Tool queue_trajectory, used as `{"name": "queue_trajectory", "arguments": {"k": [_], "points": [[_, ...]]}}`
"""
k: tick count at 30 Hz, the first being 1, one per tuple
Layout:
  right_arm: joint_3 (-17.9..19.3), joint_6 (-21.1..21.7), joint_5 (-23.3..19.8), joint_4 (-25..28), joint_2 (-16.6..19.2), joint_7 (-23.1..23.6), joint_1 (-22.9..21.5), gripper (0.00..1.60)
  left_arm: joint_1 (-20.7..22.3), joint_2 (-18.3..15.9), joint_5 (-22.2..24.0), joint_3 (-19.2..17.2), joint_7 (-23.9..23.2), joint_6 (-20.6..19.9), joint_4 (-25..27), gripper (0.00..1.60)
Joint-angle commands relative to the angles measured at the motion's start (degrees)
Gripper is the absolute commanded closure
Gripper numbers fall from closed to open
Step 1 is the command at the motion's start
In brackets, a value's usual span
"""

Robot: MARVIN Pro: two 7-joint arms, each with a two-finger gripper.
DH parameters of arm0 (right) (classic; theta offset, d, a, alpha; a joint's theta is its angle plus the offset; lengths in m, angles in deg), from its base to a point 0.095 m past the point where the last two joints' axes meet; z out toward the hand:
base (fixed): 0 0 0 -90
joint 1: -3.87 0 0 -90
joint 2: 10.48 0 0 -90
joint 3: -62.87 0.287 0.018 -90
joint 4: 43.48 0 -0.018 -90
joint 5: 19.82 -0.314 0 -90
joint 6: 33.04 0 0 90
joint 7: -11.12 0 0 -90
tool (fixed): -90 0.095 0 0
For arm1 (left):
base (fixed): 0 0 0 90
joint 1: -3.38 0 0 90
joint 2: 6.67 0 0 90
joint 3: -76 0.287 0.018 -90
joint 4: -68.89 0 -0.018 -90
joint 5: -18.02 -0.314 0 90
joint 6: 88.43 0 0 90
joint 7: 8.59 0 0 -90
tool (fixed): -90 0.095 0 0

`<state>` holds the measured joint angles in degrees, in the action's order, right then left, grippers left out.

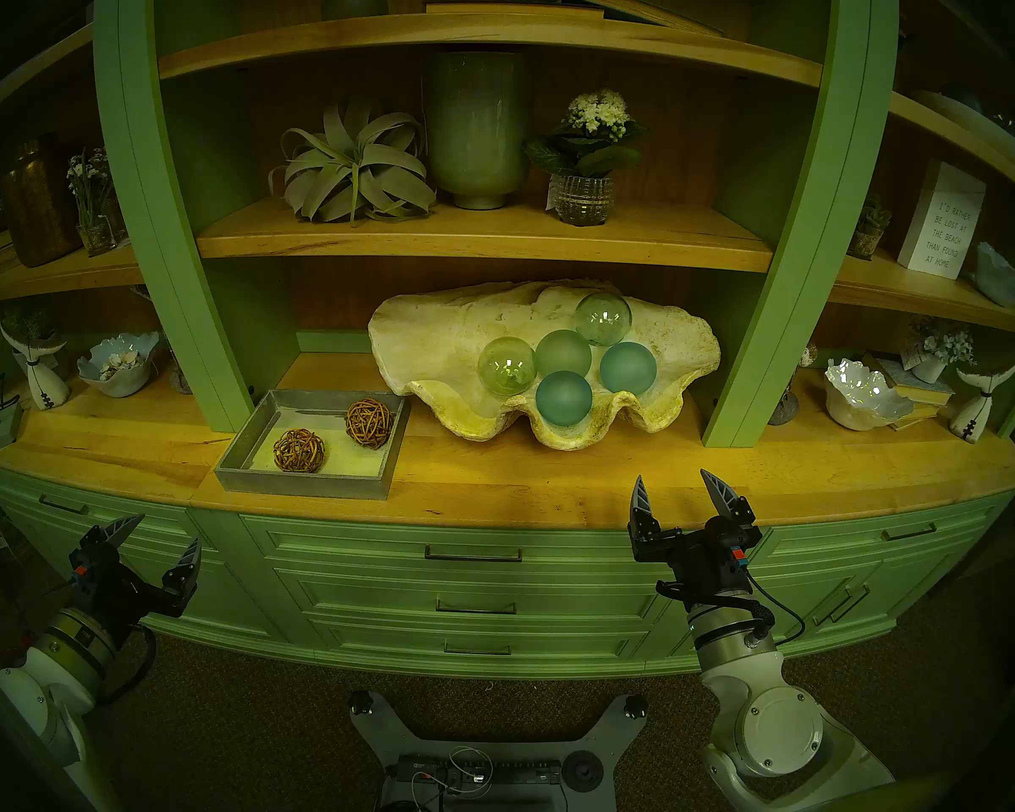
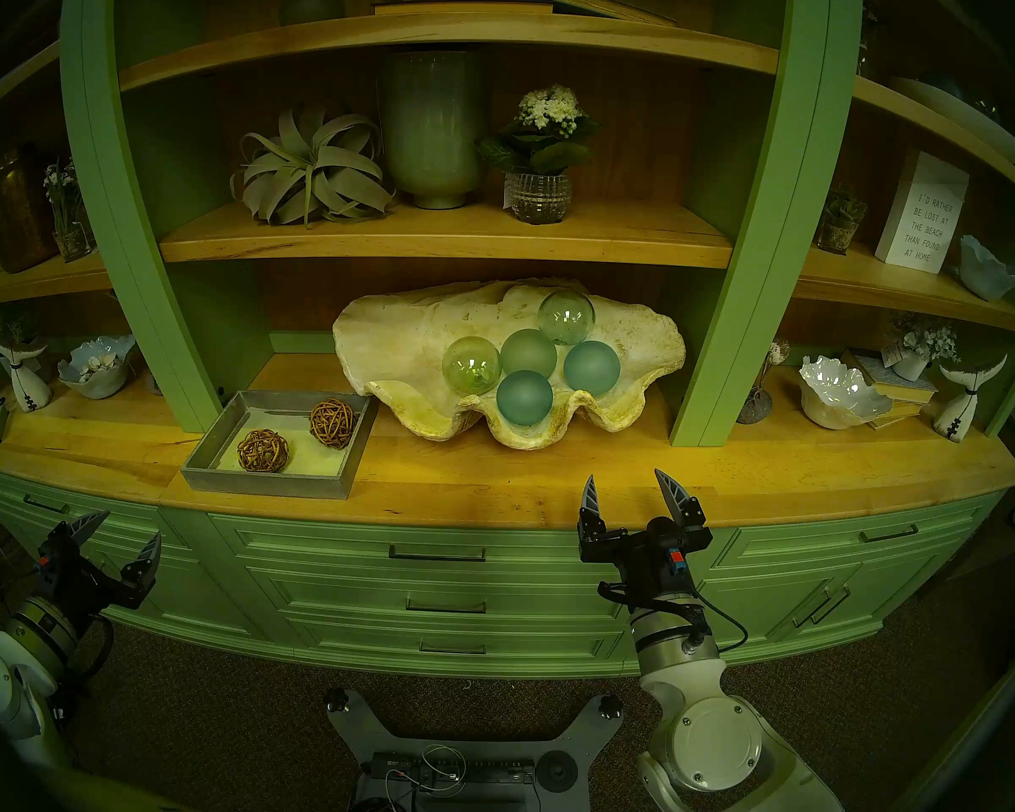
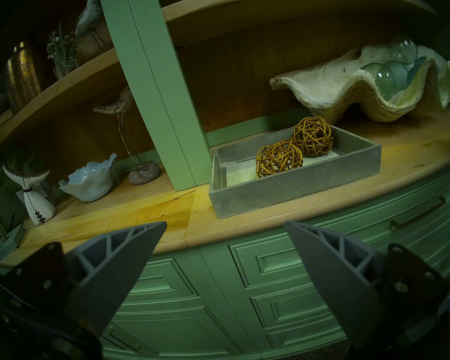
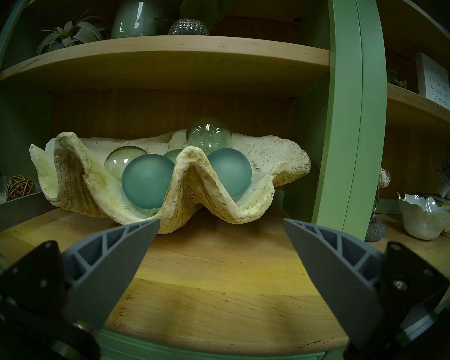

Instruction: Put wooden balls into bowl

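Observation:
Two brown woven rattan balls lie in a shallow grey square tray [image 1: 241, 477] on the wooden counter, one at the front [image 1: 299, 450] and one behind it to the right [image 1: 369, 422]. They also show in the left wrist view [image 3: 278, 159] [image 3: 312, 136]. The large cream clam-shell bowl [image 1: 435, 336] stands right of the tray and holds several green and blue glass spheres [image 1: 564, 398]. My left gripper [image 1: 168, 529] is open and empty, low in front of the drawers, left of the tray. My right gripper [image 1: 673, 481] is open and empty at the counter's front edge, before the bowl [image 4: 276, 154].
Green uprights [image 1: 194, 266] [image 1: 780, 266] flank the bowl's bay, with a wooden shelf [image 1: 482, 242] close above it. Small white jagged bowls [image 1: 119, 364] [image 1: 862, 392] and whale-tail figures [image 1: 39, 371] stand in the side bays. Drawers [image 1: 473, 559] lie below the counter.

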<state>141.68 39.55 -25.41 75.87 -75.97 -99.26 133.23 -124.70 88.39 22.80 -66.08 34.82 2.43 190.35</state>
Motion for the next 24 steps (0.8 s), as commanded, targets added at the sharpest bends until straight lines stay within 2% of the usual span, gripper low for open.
{"name": "queue_trajectory", "arguments": {"k": [1, 10, 15, 19, 22, 23, 24], "points": [[-0.04, -0.23, 0.00, 1.74, -0.07, 0.03, -0.26, 0.00, 0.09, -0.05, 0.24, -0.05, -0.09, 0.09, 1.26, 0.00], [-0.09, -0.31, 0.02, 1.61, -0.05, -0.01, -0.34, 0.00, 1.68, -2.35, -0.57, 1.16, -0.50, -0.41, 4.39, 0.00], [-0.12, -0.37, 0.04, 1.45, -0.05, -0.03, -0.43, 0.00, 6.31, -7.38, -0.01, 2.12, -0.71, -3.19, 4.76, 0.00], [-0.14, -0.39, 0.05, 1.36, -0.05, -0.04, -0.47, 0.00, 9.14, -9.71, -1.43, 3.76, 0.89, -5.66, 4.29, 0.00], [-0.16, -0.41, 0.06, 1.24, -0.04, -0.05, -0.52, 0.00, 10.71, -11.38, -0.68, 4.95, 2.09, -8.47, 3.89, 0.00], [-0.16, -0.41, 0.06, 1.21, -0.04, -0.06, -0.54, 0.00, 12.44, -13.13, -0.76, 5.30, 2.25, -9.53, 2.88, 0.00], [-0.17, -0.41, 0.07, 1.16, -0.04, -0.06, -0.55, 0.00, 12.35, -13.06, -0.63, 5.67, 2.78, -10.29, 3.29, 0.00]]}}
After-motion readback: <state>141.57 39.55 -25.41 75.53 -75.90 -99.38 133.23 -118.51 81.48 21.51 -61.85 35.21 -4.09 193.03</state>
